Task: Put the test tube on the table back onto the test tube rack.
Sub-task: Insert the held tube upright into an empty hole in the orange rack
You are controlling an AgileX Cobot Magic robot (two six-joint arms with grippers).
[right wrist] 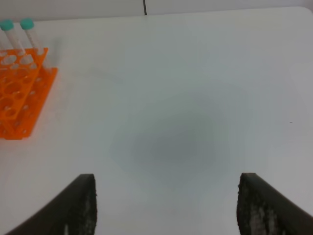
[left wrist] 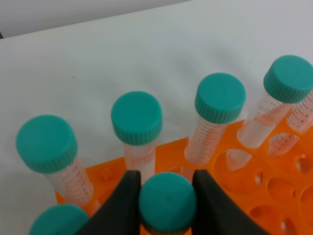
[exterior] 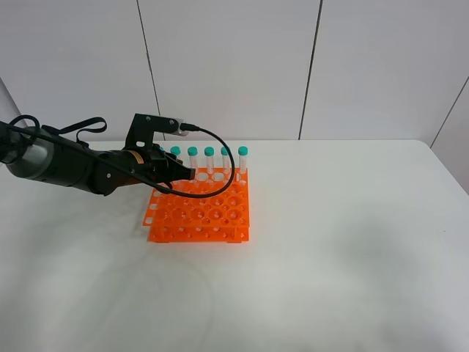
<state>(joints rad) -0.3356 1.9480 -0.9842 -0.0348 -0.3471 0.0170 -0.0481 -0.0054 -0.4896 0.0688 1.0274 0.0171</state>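
1. Clearly, the left gripper (left wrist: 167, 196) is clamped on the test tube (left wrist: 167, 201), its fingers (left wrist: 124, 198) pressed against both sides of the teal cap.
2. That tube sits over the orange test tube rack (exterior: 199, 213), beside the back row of capped tubes (left wrist: 137, 120) (whether it is seated in a hole is hidden).
3. The right gripper (right wrist: 166, 205) hangs over the bare white table (right wrist: 195, 98), fingers wide apart, holding nothing.

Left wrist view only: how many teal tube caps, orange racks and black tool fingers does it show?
Teal tube caps: 6
Orange rack: 1
Black tool fingers: 2
Total: 9
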